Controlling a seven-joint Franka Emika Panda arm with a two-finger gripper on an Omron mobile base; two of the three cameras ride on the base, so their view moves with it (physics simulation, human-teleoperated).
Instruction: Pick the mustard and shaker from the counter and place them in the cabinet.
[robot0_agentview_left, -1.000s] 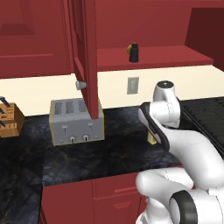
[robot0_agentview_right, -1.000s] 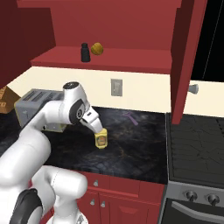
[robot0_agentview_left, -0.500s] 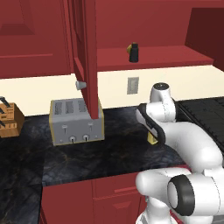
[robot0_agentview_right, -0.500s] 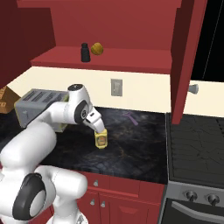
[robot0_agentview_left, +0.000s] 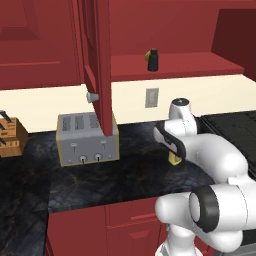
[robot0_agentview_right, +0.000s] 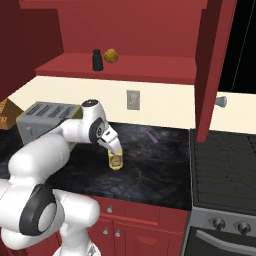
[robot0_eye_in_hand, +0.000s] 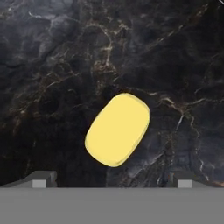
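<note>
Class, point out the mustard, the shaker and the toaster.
mustard (robot0_eye_in_hand: 117, 129), hand view, its yellow top.
shaker (robot0_agentview_right: 97, 60), right base view, its dark body.
toaster (robot0_agentview_left: 88, 145), left base view, its front face.

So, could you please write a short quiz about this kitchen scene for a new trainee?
1. True or false: the shaker already stands on the cabinet shelf.
2. What is directly below the end effector? A) the toaster B) the mustard C) the stove
3. Fill in: the end effector's jaws are ____, one on each side above the mustard.

Key:
1. True; it stands beside an orange-yellow lump.
2. B; the mustard stands on the counter, the toaster is further left.
3. Open; nothing is gripped yet.
</note>
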